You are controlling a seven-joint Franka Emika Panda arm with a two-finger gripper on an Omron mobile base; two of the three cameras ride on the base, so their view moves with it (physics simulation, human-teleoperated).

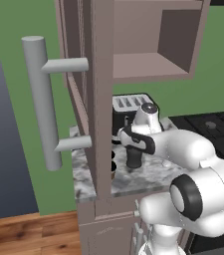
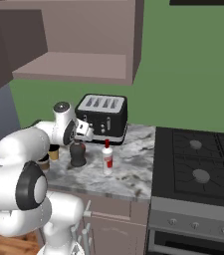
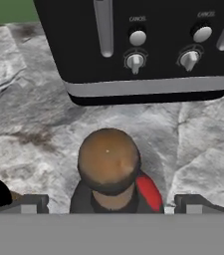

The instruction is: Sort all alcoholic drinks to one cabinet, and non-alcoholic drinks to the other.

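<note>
Gripper (image 3: 108, 204) hangs right over the squat black bottle (image 2: 77, 154), jaws spread wide to either side of its brown neck and touching nothing. In the hand view the brown cap sits square between the two fingertips (image 3: 31, 203), with the dark body bulging out beneath it. The bottle stands upright on the marbled counter (image 2: 133, 174), near the front-left part of the top. Just beside it, toward the stove, the slim white bottle (image 2: 107, 158) stands upright too, red cap up, red label round its middle, a small gap between the pair. On the other side of the black bottle, the small tan cup (image 2: 53, 152) pokes out from behind the arm, partly hidden by the white forearm. Further back, the black four-slot toaster (image 2: 102, 115) sits against the green wall, its dials facing the hand camera. Beyond the counter's edge lies the dark stove (image 2: 198, 164). Up above, the wall cabinet (image 1: 153, 64) stands open, shelf bare, its door (image 1: 101, 99) swung out edge-on with the thick grey bar handle (image 1: 43, 102) sticking out.
</note>
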